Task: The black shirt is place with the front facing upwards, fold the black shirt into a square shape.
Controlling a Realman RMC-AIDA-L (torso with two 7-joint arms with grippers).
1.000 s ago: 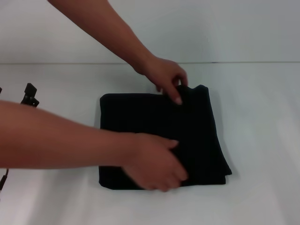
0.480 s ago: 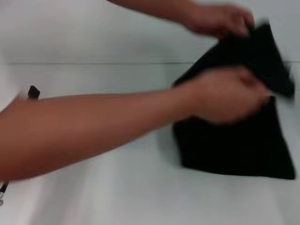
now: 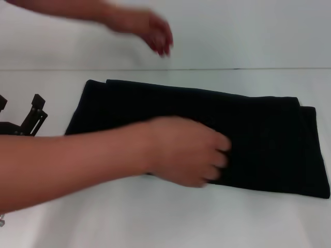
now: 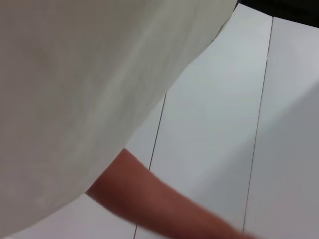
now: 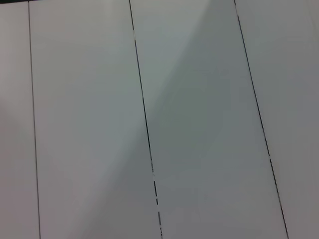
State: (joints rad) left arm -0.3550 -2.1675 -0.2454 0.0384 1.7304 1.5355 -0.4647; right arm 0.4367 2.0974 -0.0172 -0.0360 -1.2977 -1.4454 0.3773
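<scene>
— Where was the black shirt (image 3: 258, 134) found?

— It was laid flat on the white table (image 3: 155, 227), folded into a long band of several layers. No lettering and no neck label could be made out on it.

— Was it being touched by anything?

— A person's near hand (image 3: 189, 150) was pressed palm-down on the shirt's near edge, about midway along the band, with its bare forearm (image 3: 67, 165) stretched over the shirt's near left part. A far hand (image 3: 147, 28) was held in the air beyond the shirt's far edge, apart from the cloth.

— And the left gripper (image 3: 20, 111)?

— It was seen just off the shirt's left end, not touching the cloth. It was open.

— Was anything added by the left wrist view?

— Only a pale cloth (image 4: 75, 99) close to the lens, a bare forearm (image 4: 159, 206) below it, and white table panels (image 4: 209, 124) were shown there. The shirt was not seen in it.

— What was recorded of the right gripper?

— It was not seen in any view. In the right wrist view only white table panels (image 5: 199, 124) split by thin dark seams (image 5: 144, 114) were shown, and the shirt was not caught there either.
</scene>
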